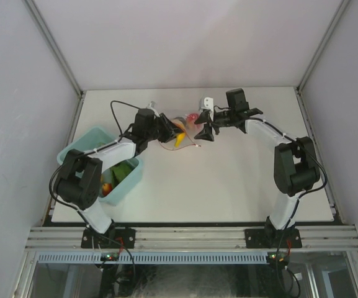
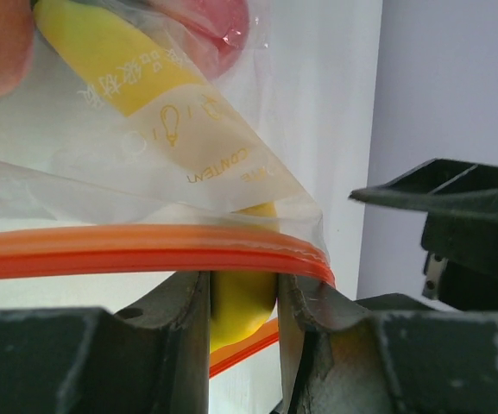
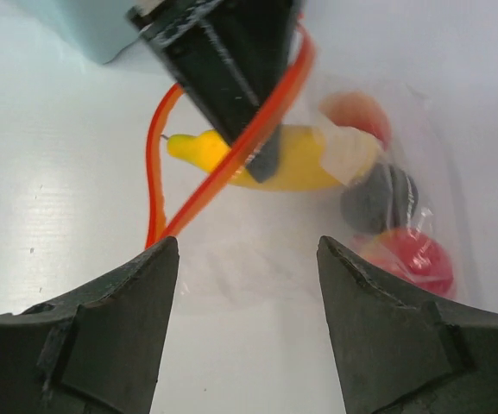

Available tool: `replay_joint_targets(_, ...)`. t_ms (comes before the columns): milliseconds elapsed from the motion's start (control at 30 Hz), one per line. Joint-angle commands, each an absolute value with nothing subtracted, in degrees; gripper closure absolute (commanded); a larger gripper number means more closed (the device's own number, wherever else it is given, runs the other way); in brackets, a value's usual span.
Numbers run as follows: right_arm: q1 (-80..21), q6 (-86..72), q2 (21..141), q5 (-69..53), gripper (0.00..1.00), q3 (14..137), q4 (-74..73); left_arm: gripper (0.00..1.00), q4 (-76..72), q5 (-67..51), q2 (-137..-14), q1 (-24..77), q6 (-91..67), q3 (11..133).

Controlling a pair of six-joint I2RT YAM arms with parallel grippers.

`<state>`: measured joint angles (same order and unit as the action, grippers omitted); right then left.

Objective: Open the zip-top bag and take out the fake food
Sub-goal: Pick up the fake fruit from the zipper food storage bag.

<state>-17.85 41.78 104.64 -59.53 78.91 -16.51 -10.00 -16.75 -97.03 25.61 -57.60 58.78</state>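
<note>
From above, the bag (image 1: 188,126) is seen at the far middle of the bench (image 1: 241,186), between the left tool (image 1: 166,129) and the right tool (image 1: 205,129), with the bin (image 1: 79,148) well to the left. At the left wrist, the orange zip strip (image 2: 145,250) is laid across the tool's tips and the banana appears clamped there. At the right wrist, the tool is shown spread apart and empty before the parted mouth; removal is judged in hand, and a grip on the bag is called for.

We see a light blue bin (image 1: 129,182) at the left of the white table (image 1: 228,186) — pale grey walls (image 1: 179,37) around it.
</note>
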Motion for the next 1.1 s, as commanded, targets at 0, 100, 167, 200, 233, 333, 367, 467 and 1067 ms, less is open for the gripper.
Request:
replay_joint_targets(0, -18.46, 59.73, 104.53, -65.96, 0.34, 78.96, -22.34, 1.0, -9.32, -16.61, -92.55, 25.06, -60.88, 57.55)
replay_joint_targets(100, -18.59, 68.78, 104.33, -70.12, 0.31, 78.96, -27.89, 1.0, -9.12, -17.14, -92.56, 24.87, -62.21, 57.83)
replay_joint_targets(167, -18.71, 73.58, 104.33, -72.14, 0.28, 78.99, -30.8, 1.0, -9.27, -17.61, -92.69, 24.71, -63.03, 57.98)
replay_joint_targets(200, -18.79, 75.52, 104.33, -72.9, 0.26, 79.14, -32.29, 1.0, -9.31, -17.66, -92.76, 24.65, -63.32, 58.13)
replay_joint_targets(233, -18.93, 76.68, 104.22, -73.25, 0.26, 79.38, -33.44, 1.0, -9.19, -17.48, -92.81, 24.57, -63.42, 58.33)
replay_joint_targets(333, -19.29, 77.07, 104.15, -72.47, 0.25, 80.15, -35.38, 1.0, -8.78, -16.98, -93.03, 24.28, -63.56, 58.77)
replay_joint_targets(367, -19.59, 76.59, 104.22, -71.29, 0.25, 80.28, -35.57, 1.0, -8.74, -16.9, -93.14, 24.14, -63.81, 58.92)
replay_joint_targets(467, -20.55, 72.38, 104.73, -65.16, 0.26, 80.51, -33.35, 1.0, -9.8, -17.27, -93.32, 23.87, -65.34, 59.06)
replay_joint_targets(1067, -21.7, 63.12, 107.87, -56.44, 0.81, 81.63, -23.54, 1.0, -19.37, -23.68, -88.26, 23.69, -75.85, 55.41)
